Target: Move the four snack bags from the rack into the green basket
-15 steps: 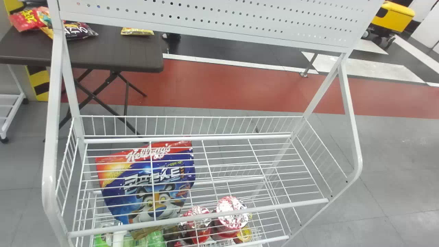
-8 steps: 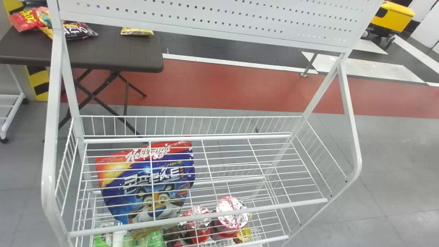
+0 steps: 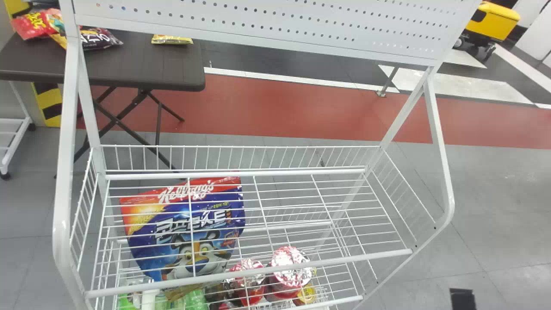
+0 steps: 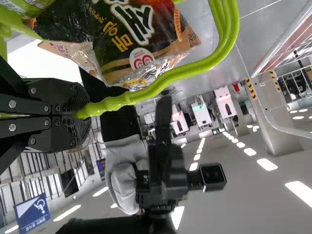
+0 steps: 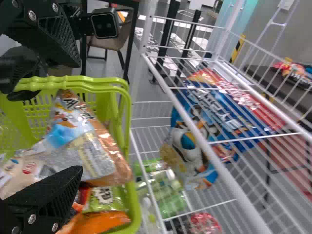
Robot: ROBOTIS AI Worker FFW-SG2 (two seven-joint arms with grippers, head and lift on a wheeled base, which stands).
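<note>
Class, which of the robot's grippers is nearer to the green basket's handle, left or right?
Left. The left gripper is clamped on the handle; the right gripper isn't gripping it, its spread fingers facing bags in the basket.

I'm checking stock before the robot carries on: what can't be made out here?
Snack bag count in the basket, right wrist view: the snack bags overlap, the right gripper covers part, and the picture's edge cuts off the green basket.
Green packs, head view: partly behind the cereal bag and wires.
Black part, head view: cut off by the bottom edge.
Dark bag on the table, head view: partly behind the rack's post.
</note>
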